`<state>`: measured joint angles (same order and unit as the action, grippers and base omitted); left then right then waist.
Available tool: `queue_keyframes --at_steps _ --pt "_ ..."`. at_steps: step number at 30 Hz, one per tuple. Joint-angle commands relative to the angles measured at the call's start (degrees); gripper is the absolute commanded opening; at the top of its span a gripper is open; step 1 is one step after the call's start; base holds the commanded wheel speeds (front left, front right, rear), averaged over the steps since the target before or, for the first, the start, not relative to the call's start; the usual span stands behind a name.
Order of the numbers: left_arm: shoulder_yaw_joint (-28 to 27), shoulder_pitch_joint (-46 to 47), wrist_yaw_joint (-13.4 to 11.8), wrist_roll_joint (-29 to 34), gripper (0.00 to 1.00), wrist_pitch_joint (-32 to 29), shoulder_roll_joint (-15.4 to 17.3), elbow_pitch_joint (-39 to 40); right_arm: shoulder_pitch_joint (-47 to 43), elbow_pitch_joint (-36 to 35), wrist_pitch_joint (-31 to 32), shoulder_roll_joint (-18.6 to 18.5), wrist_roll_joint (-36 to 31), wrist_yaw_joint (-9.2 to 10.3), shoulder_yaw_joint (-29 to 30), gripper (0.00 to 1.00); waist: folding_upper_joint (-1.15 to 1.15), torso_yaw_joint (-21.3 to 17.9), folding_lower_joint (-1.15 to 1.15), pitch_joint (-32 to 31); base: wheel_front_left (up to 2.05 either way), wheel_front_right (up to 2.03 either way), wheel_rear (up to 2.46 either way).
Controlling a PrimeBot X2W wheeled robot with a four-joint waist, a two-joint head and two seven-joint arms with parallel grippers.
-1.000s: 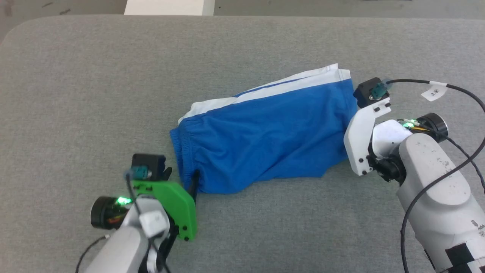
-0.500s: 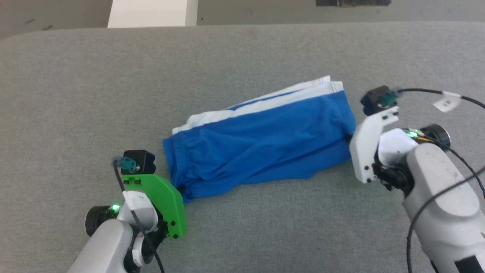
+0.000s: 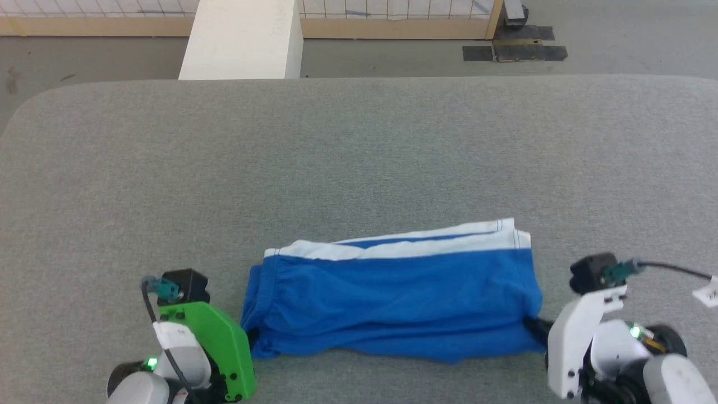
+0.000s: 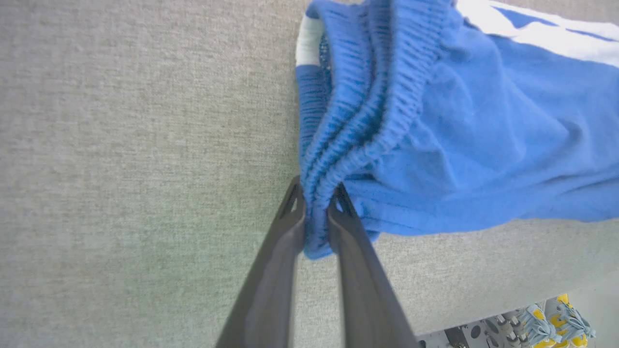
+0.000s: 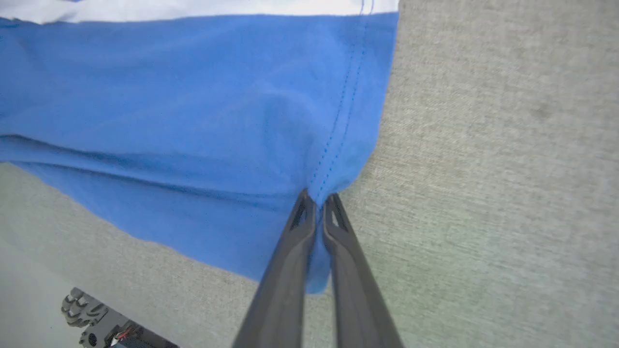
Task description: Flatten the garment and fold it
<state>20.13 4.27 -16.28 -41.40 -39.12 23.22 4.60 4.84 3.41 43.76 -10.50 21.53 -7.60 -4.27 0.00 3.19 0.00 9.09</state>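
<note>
The royal-blue shorts [image 3: 392, 300] lie stretched left to right near the table's front edge, white stripe bands along their far side. My left gripper [image 3: 253, 338] is shut on the gathered elastic waistband [image 4: 338, 140] at the shorts' left end; the fabric bunches between its dark fingers [image 4: 285, 241]. My right gripper [image 3: 535, 325] is shut on the stitched leg hem [image 5: 338, 135] at the right end, with cloth pinched between its fingers [image 5: 295, 241]. The shorts [image 5: 169, 111] look pulled fairly taut between the two grippers, with shallow lengthwise creases.
The grey fabric-covered table [image 3: 359, 157] spreads wide beyond the shorts. Past its far edge stand a white block [image 3: 241, 39] and the floor with a low wooden-framed barrier [image 3: 392, 22]. A cable with a white tag [image 3: 707, 292] trails from my right wrist.
The head camera has tilted up, showing more floor. Both grippers have pulled the shorts toward the table's front edge, and they now lie level and straighter.
</note>
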Motion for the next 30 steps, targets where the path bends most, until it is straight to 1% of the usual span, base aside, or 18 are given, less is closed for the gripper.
queue_keyframes --at_steps 1,2,3,4,5,6,10,12,14,16,17,18,21,25,27,30 --pt "-0.67 -0.97 -0.62 -0.29 0.0 0.1 0.5 0.16 -1.59 -1.57 0.53 0.87 -0.04 0.11 0.89 0.0 0.0 -0.47 0.0 -0.17 0.0 0.0 0.0" --pt "-0.93 -1.41 -0.9 -0.67 0.17 0.2 0.26 0.2 -2.76 -2.66 0.82 1.64 -0.4 0.11 1.39 0.0 0.0 -0.63 0.0 -0.2 0.0 0.0 0.0" --pt "-1.13 -1.67 -1.06 -0.93 0.67 0.31 0.09 0.27 -3.43 -3.4 0.82 2.24 -0.67 0.11 1.84 0.0 0.0 -0.75 0.0 -0.23 0.0 0.0 0.0" --pt "-1.32 -1.9 -1.27 -1.09 1.0 0.44 -0.03 0.37 -4.03 -4.24 0.64 2.94 -0.74 0.11 2.41 0.38 0.0 -0.83 0.0 -0.24 0.0 0.0 0.0" --pt "-1.54 -2.07 -1.47 -1.28 1.0 0.54 -0.15 0.54 -4.41 -4.78 0.57 3.45 -0.7 0.11 2.94 0.8 0.0 -0.88 0.0 -0.29 0.0 0.0 0.0" --pt "-1.98 -2.22 -1.66 -1.55 1.0 0.87 -0.28 0.97 -4.73 -5.55 0.42 3.92 -0.6 0.11 3.55 1.0 0.0 -0.92 0.0 -0.43 0.0 0.0 0.0" --pt "-4.81 -2.22 -2.06 -2.37 1.0 3.49 -0.41 3.85 -5.14 -8.57 0.75 4.7 0.53 0.11 6.32 1.0 0.0 -0.91 0.0 -0.96 0.0 0.0 0.0" --pt "-6.23 -1.52 -1.91 -0.48 1.0 6.56 0.76 5.4 -4.84 -9.9 1.13 4.56 0.64 0.11 8.16 1.0 0.0 -0.86 0.0 -1.15 0.0 0.0 0.0" --pt "-7.24 -0.72 -1.32 1.85 1.0 10.8 1.47 6.62 -4.03 -10.49 1.63 4.02 0.07 0.11 9.6 1.0 0.0 -0.9 0.0 -1.17 0.0 0.0 0.0" --pt "-7.86 0.27 -0.65 5.45 1.0 16.49 2.26 6.7 -2.64 -10.14 1.97 3.29 -1.12 0.11 10.34 1.0 0.0 -1.02 0.0 -1.02 0.0 0.0 0.0" --pt "-8.41 0.99 -0.56 7.96 1.0 21.06 2.37 6.56 -1.71 -9.48 2.28 2.91 -1.9 0.11 10.34 1.0 0.0 -1.09 0.0 -0.83 0.0 0.0 0.0" --pt "-8.68 1.25 -0.51 9.11 1.0 24.2 1.9 6.05 -0.97 -8.75 2.66 2.35 -2.82 0.11 9.91 1.0 0.0 -1.11 0.0 -0.69 0.0 0.0 0.0" --pt "-7.84 2.03 1.08 12.9 1.0 33.77 0.94 3.82 1.85 -5.67 4.05 1.05 -5.16 0.11 7.34 1.0 0.0 -1.07 0.0 0.15 0.0 0.0 0.0" --pt "-6.53 3.51 2.26 17.34 1.0 45.35 -0.55 0.65 5.25 -0.99 4.96 0.29 -7.08 0.11 3.61 1.0 0.0 -0.53 0.0 1.21 0.0 0.0 0.0" --pt "-5.66 4.13 2.55 18.96 1.0 49.42 -1.34 -1.12 6.54 1.31 5.28 0.17 -7.71 0.11 1.92 1.0 0.0 -0.23 0.0 1.71 0.0 0.0 0.0" --pt "-5.07 4.74 2.68 20.13 1.0 52.33 -2.82 -3.25 8.03 4.14 5.65 0.13 -8.35 0.11 -1.2 1.0 0.0 -0.12 0.0 2.23 0.0 0.0 0.0"
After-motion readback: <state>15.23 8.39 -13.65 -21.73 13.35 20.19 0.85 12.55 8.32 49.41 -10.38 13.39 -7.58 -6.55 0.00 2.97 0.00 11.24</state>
